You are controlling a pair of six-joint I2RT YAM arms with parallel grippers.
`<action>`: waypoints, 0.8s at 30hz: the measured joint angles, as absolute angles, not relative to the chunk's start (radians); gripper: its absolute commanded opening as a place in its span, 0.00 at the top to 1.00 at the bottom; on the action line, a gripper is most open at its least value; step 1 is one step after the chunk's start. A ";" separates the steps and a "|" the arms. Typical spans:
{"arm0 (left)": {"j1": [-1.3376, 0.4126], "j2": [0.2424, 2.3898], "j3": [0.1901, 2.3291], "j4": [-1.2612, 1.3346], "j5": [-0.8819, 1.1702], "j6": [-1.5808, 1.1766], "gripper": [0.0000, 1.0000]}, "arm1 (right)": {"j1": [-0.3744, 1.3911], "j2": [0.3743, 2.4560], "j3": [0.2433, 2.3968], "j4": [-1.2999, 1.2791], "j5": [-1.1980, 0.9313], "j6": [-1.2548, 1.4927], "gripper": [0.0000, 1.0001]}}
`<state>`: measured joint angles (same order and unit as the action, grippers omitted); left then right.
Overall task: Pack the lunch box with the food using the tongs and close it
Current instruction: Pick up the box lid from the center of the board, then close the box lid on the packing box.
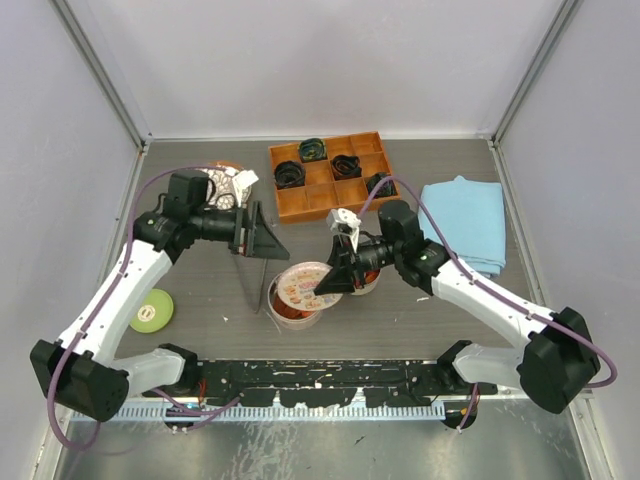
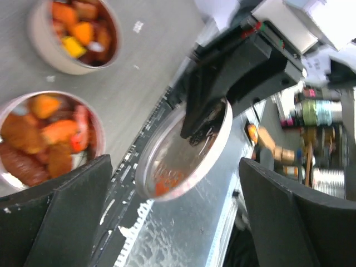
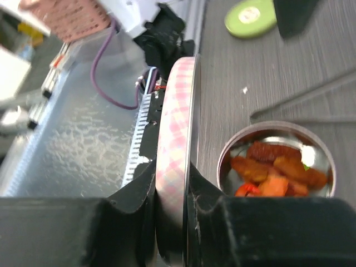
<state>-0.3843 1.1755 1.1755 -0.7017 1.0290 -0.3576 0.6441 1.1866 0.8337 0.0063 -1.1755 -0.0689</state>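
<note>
My right gripper (image 1: 335, 280) (image 3: 172, 189) is shut on the round lid (image 1: 303, 282) (image 3: 177, 128), gripping its pink plaid rim and holding it on edge, tilted over a round lunch box tin (image 1: 290, 312) (image 3: 275, 167). That tin holds orange and red food (image 3: 272, 169). The left wrist view shows two tins of food (image 2: 75, 33) (image 2: 47, 139) and the lid (image 2: 183, 150) in the right gripper's black fingers. My left gripper (image 1: 258, 235) (image 2: 178, 222) is open and holds nothing. The thin silver tongs (image 1: 262, 290) (image 3: 303, 103) lie on the table just below it.
An orange divided tray (image 1: 330, 175) with dark coiled lumps stands at the back. To the right lies a blue cloth (image 1: 465, 225). A green disc (image 1: 152, 310) (image 3: 250, 16) rests near the left arm, with a round, orange-rimmed mat with a white pattern behind it.
</note>
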 measured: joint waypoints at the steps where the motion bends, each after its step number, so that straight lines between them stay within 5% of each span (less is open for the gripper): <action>1: -0.354 1.168 1.156 -0.685 1.003 -0.384 0.02 | 0.644 1.191 0.813 0.028 -1.124 0.014 1.00; 12: -0.285 1.069 0.947 -0.556 0.668 -0.601 0.02 | 0.644 1.285 0.698 0.178 -0.696 0.737 0.98; 24: -0.286 1.093 0.795 -0.494 0.596 -0.722 0.02 | 0.641 1.409 0.644 0.287 -0.593 1.025 0.89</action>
<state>-0.2859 1.0935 0.7948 -0.4942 0.5964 -0.7216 0.6415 1.4094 0.6437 0.2871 -0.5930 1.0252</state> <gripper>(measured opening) 0.980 0.238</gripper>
